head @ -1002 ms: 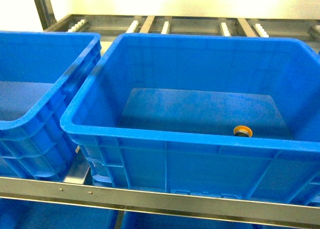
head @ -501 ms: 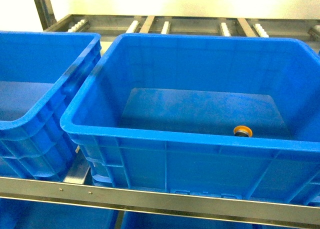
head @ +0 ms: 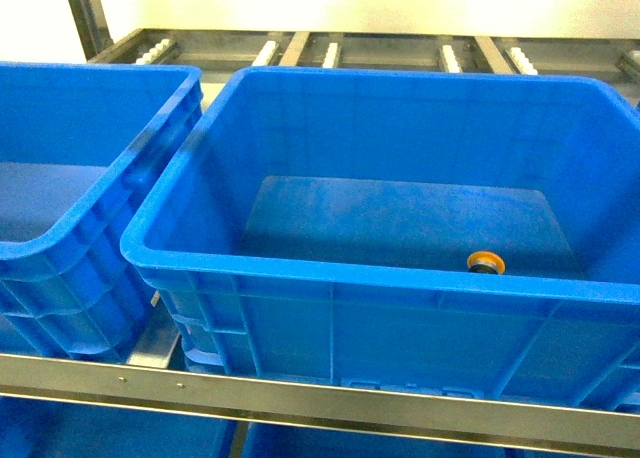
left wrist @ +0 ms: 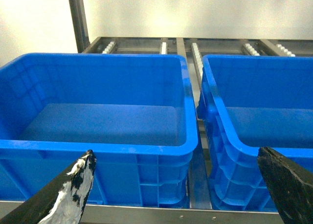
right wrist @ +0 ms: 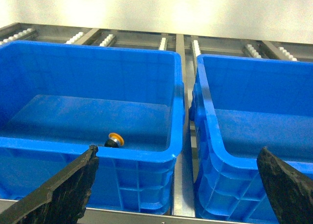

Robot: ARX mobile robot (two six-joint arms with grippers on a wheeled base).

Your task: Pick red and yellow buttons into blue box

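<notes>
- The blue box (head: 330,278) stands on a metal roller rack (head: 300,48), filling the middle and right of the head view; it is deep, with a thick level rim and ribbed outer walls.
- On its floor, close to the near wall and right of centre, lies the yellow button (head: 486,262): an orange-yellow cap on a dark base, tipped on its side. The right wrist view shows the same piece (right wrist: 115,140) just behind the near rim.
- Nothing else shows on the part of the box floor that can be seen; the near rim hides a strip of it. No red-capped button appears in any view.
- To the left of the blue box stands a second blue crate (head: 70,248), whose front corner is rounded; the two nearly touch at the rim. Its visible floor is bare.
- In the right wrist view another blue crate (right wrist: 254,136) stands to the right of the box, a narrow gap of rack rail between them; its visible floor is bare too.
- A steel front rail (head: 300,393) runs below the crates, with more blue plastic under it.
- The left tool (left wrist: 181,185) is spread wide, its dark fingers (left wrist: 73,192) at the lower corners of its own view, holding nothing, in front of the crates.
- The right tool (right wrist: 181,185) is likewise spread wide and empty, one finger (right wrist: 63,190) before the near wall of the blue box, the other before the crate to its right.
</notes>
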